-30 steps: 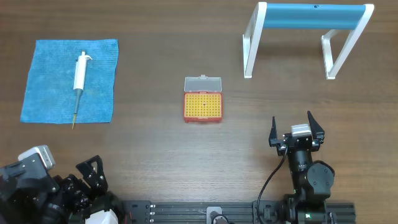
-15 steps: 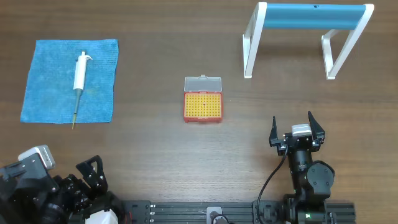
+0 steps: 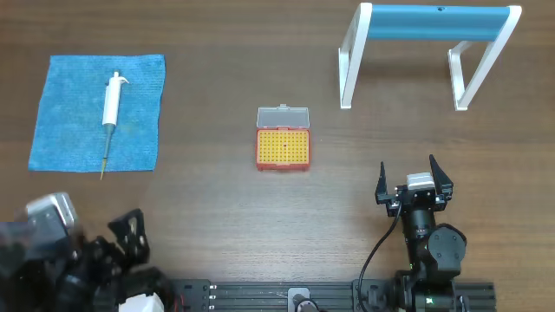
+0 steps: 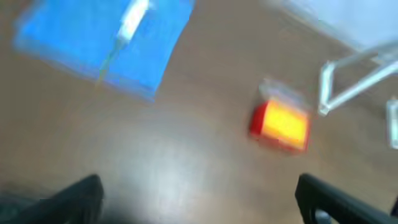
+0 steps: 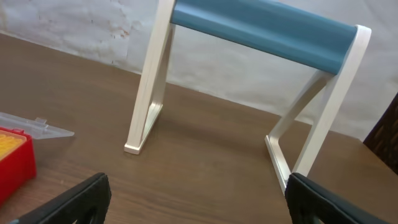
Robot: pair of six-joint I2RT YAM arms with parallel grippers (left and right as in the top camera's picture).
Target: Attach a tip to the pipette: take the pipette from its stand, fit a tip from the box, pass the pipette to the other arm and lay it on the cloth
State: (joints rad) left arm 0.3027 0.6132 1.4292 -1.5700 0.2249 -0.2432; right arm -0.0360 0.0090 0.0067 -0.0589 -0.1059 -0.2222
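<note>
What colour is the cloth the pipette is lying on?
Blue. The cloth under the pipette shows best in the top view.

We find no writing, label, number or sign that we can read: none on the white plastic pipette, the red box of yellow tips, the blue cloth or the white-legged stand with its blue bar.

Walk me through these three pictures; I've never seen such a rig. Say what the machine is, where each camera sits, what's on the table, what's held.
Two robot arms stand at a wooden table. One picture looks down from above; the other two come from a camera on each wrist. The left gripper and right gripper are open and hold nothing. A tipped pipette lies on a blue cloth; an open tip box sits mid-table; the stand is empty.
</note>
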